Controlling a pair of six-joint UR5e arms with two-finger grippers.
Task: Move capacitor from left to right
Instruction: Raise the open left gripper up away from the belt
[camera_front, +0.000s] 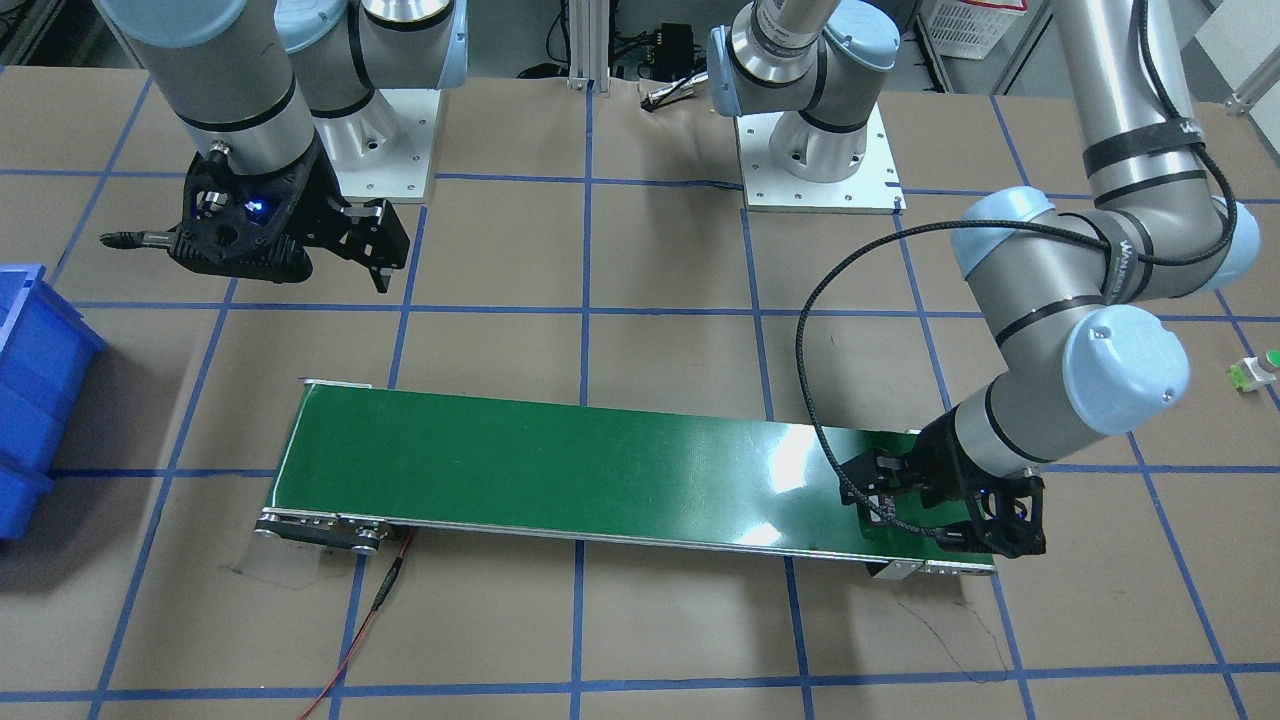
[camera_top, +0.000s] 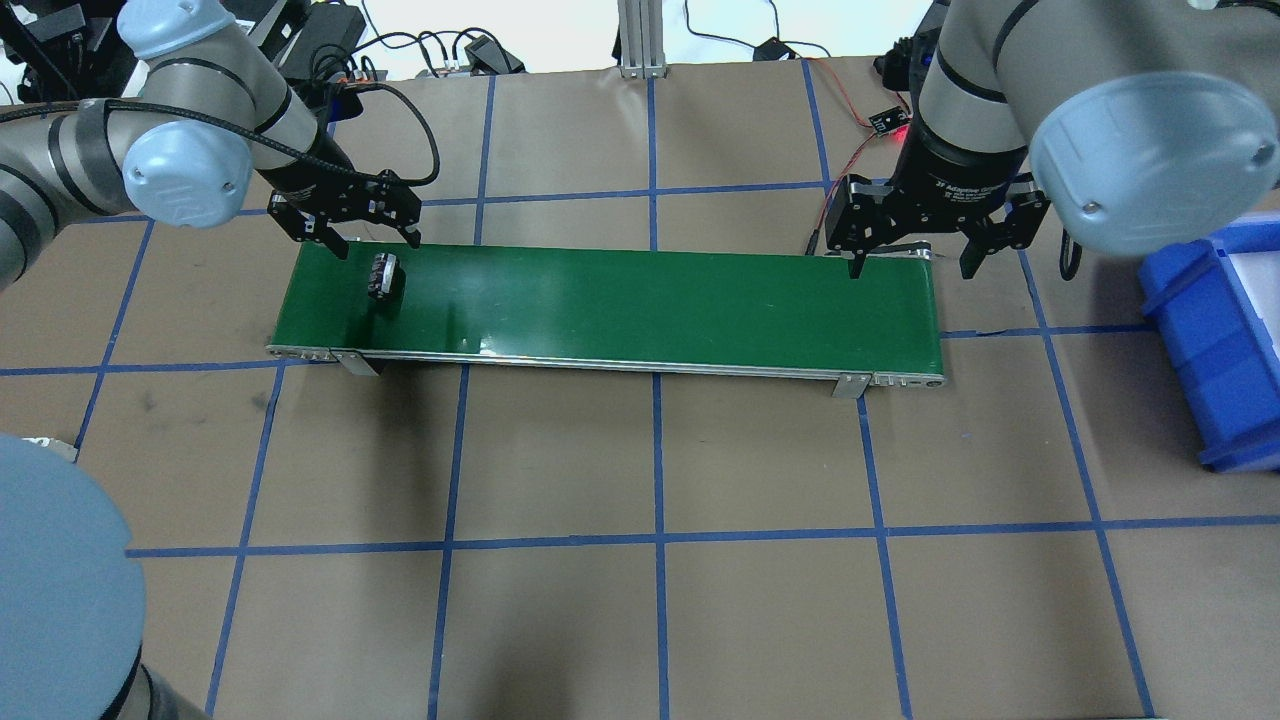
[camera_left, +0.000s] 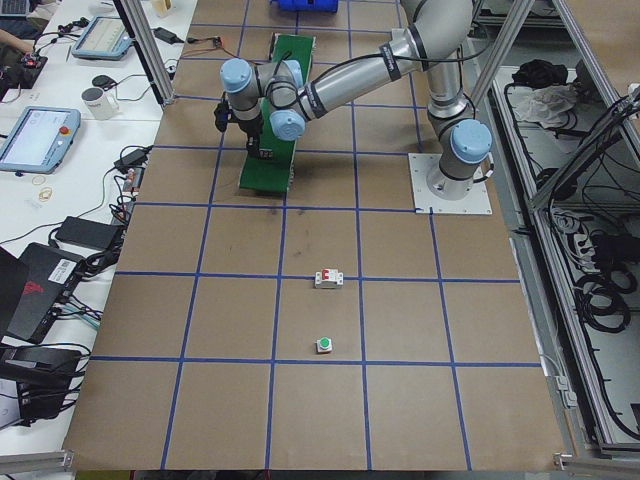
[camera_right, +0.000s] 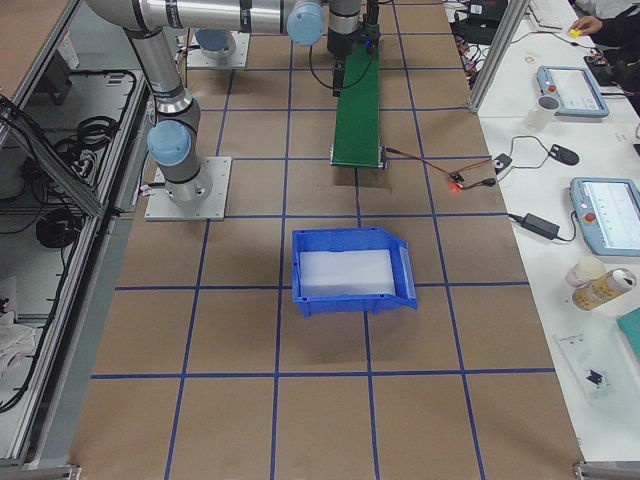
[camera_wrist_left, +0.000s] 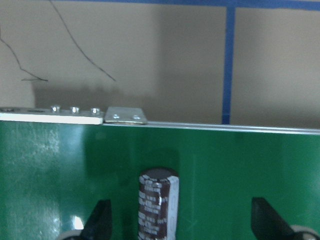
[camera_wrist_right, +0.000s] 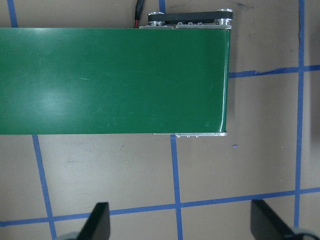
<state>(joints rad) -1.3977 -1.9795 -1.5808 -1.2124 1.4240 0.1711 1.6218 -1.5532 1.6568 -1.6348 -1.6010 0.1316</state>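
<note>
Capacitor (camera_top: 384, 276): on green belt (camera_top: 640, 300), nine-o'clock end, ungripped, nearer one finger of the left tool (camera_top: 377, 245), fingers apart. Right tool (camera_top: 912, 270): fingers apart, hovering at three o'clock. Your risk: off-centre closing may knock it away.

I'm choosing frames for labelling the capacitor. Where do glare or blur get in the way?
Front-facing view: white glare patches on the green belt toward the view's right. Left wrist view: the capacitor is slightly soft, its stripes legible. Overhead view: sharp, only faint sheen.

Brown table (camera_top: 560, 450) gridded with blue tape (camera_top: 658, 460), white workbench (camera_right: 530, 262) alongside.
</note>
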